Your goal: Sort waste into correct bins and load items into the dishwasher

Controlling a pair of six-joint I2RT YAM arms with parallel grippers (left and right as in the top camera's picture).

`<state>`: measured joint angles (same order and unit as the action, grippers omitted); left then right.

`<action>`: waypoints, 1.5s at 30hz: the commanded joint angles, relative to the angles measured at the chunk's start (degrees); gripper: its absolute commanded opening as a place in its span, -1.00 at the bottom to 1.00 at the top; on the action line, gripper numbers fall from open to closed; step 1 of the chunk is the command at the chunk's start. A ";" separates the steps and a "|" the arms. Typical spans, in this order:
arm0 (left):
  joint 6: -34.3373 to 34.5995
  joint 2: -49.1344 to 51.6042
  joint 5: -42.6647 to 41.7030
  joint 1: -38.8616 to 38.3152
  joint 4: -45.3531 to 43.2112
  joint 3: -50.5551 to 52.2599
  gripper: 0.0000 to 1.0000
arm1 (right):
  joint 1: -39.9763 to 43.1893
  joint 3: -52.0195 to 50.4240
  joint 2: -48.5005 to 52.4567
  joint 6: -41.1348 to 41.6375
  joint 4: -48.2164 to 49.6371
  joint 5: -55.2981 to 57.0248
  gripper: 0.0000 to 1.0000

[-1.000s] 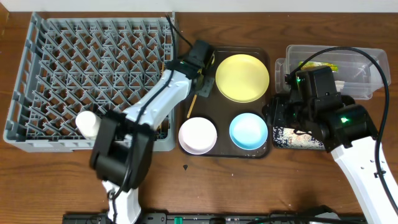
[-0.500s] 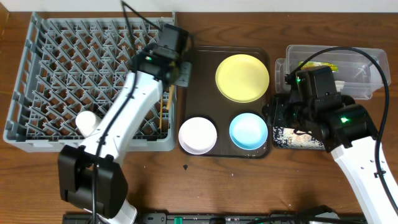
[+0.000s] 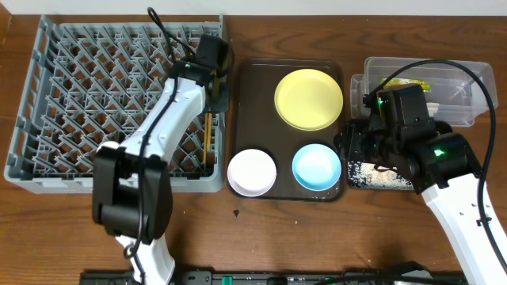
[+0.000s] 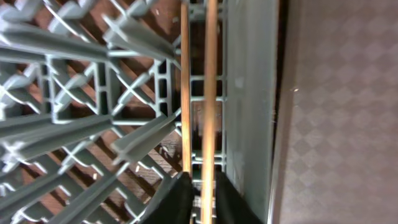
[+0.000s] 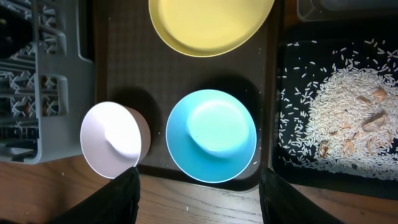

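Note:
The two wooden chopsticks lie in the grey dish rack along its right wall. In the left wrist view one chopstick runs between my left gripper's fingertips with small gaps, and the other lies outside the left finger. The left gripper is slightly open. My right gripper is partly open and empty, above the front of the brown tray. The tray holds the yellow plate, pink bowl and blue bowl. My left arm hides the white cup.
The black tray holds rice scraps right of the brown tray. The clear tub at the back right holds the green-and-yellow wrapper. The rack's right wall stands next to the brown tray.
My left arm swung from the brown tray to the rack's right edge with one chopstick, which now lies in the rack. The right arm has not moved.

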<state>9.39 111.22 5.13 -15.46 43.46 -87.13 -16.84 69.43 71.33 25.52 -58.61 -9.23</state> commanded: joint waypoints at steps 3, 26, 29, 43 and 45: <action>0.79 -1.68 0.92 0.09 1.22 -1.55 -0.45 | 0.28 0.20 -0.46 0.83 0.15 -0.26 0.18; 0.81 -21.53 -24.79 -12.74 11.45 -0.70 0.00 | 0.28 0.20 -0.46 0.83 1.40 0.39 0.27; 0.85 -18.47 -24.87 -14.64 11.37 -0.28 0.02 | 0.28 0.20 -0.46 0.83 1.09 0.39 0.28; 0.52 -0.70 -28.57 -21.03 5.49 -0.17 0.08 | 0.28 0.20 -0.46 0.83 0.31 0.37 0.27; 0.55 1.90 -29.24 -21.59 4.42 -0.20 0.07 | 0.28 0.20 -0.46 0.90 -1.03 0.39 0.22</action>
<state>10.48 109.47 -21.28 -36.07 48.58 -87.53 -16.82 69.43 71.33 25.69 -58.30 -9.19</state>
